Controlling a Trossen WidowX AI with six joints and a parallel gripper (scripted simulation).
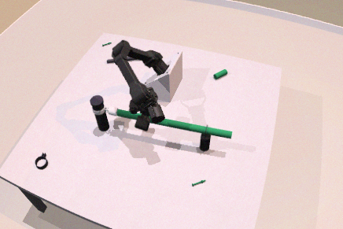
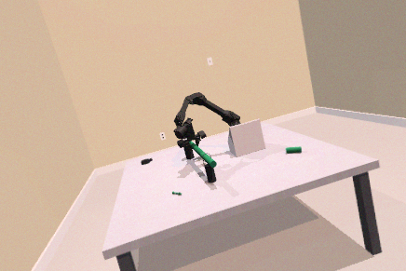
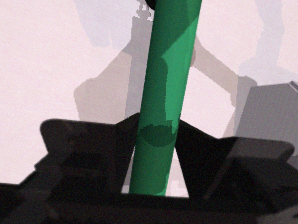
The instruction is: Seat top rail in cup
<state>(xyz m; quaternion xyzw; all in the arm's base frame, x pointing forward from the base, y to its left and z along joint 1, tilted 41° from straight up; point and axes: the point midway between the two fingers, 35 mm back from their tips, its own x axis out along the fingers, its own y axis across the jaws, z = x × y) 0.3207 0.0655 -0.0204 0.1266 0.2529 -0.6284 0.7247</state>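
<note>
Short post [image 1: 204,142] [image 2: 210,173]: carries the rail's free end. Gripper [image 1: 139,116] [image 2: 191,143] [image 3: 155,118]: jaws part-open, clamped across the green top rail [image 1: 185,127] [image 2: 201,155] [image 3: 167,75], presumably to steer it. Rail-end cup [image 1: 112,111]: at the rail's cut end; full seating cannot be confirmed. Brace band [image 1: 98,112]: near the post cap [image 1: 97,100], holding the cup at rail height.

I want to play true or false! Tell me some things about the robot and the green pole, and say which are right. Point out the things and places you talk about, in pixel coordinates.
1. The tool [image 1: 142,117] [image 3: 155,118] is gripping the green rail [image 1: 185,126] [image 2: 203,154] [image 3: 167,90]. True.
2. The big post [image 1: 102,121] has a white cap. False: its cap is dark.
3. The black ring [image 1: 38,167] is around the big post. False: it lies apart on the table.
4. The short green cylinder [image 1: 220,74] [image 2: 293,150] lies on its side. True.
</note>
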